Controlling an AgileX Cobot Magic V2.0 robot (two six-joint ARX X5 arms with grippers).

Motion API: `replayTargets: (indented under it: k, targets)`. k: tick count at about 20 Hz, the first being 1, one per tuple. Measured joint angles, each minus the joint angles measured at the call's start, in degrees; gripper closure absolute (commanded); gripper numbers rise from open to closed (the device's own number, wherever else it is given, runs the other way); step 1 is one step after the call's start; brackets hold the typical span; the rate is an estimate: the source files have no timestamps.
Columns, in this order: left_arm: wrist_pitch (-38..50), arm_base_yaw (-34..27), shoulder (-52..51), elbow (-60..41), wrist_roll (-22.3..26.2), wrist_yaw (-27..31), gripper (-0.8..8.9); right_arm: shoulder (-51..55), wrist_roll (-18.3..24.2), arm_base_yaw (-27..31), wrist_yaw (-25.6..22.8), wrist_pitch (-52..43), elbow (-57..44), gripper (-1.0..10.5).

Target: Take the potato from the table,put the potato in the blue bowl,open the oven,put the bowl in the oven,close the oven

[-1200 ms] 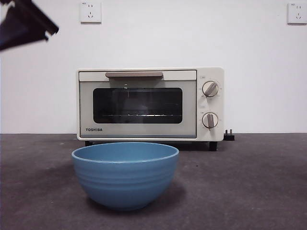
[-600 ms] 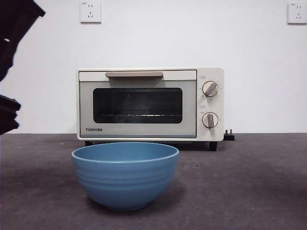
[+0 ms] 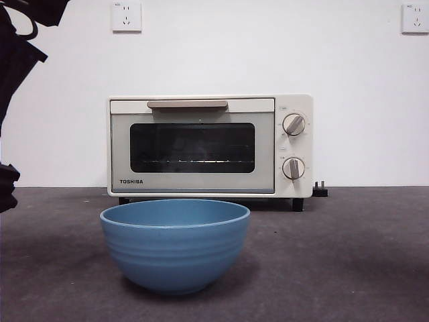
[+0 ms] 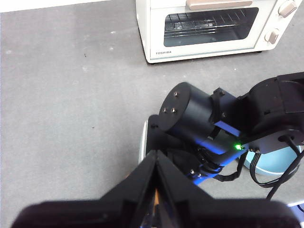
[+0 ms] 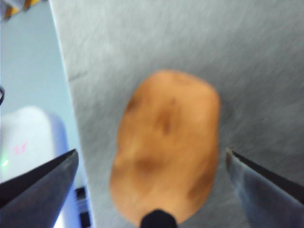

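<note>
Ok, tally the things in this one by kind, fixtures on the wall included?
Oven: 1
Bowl: 1
Potato: 1
Wall sockets: 2
Total: 5

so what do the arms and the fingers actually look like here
Both arms are matte black. In the left wrist view the right arm shows a round drum-shaped joint with small screws, blue accent strips, a lit green LED and looped black cables. The right gripper has flat, dark, tapering fingers. The left gripper has black wedge-shaped fingers.
</note>
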State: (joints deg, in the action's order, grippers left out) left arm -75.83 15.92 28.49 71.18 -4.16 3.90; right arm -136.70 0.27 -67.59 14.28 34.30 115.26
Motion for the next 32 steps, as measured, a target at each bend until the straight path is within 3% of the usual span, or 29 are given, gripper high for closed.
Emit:
replayTargets:
  k: [3,6,13,19,25,30,32]
  targets:
    - [0.00,0.00,0.00,0.00,0.00,0.00,8.19,0.00,-0.28,0.00,-1.81,0.22,0.00,4.9]
    - [0.00,0.00,0.00,0.00,0.00,0.00,8.19,0.00,-1.20,-0.02,-2.32,0.76,0.00,9.6]
    - [0.00,0.00,0.00,0.00,-0.02,-2.16,8.19,0.02,-2.67,0.07,-2.99,1.31,0.15,9.6]
    - [0.00,0.00,0.00,0.00,-0.07,-3.17,8.19,4.26,-2.32,1.20,-4.35,16.39,5.31,9.6]
    - [0.00,0.00,0.00,0.02,0.20,-14.05,8.19,15.74,3.54,2.27,-12.63,32.09,7.74,9.6]
    - [0.00,0.00,0.15,0.02,2.75,-30.32,8.19,19.02,5.53,4.92,-13.03,43.32,7.54,9.6]
    - [0.00,0.00,0.61,0.02,3.28,-32.04,8.19,21.03,5.57,6.03,-13.05,43.34,5.64,9.6]
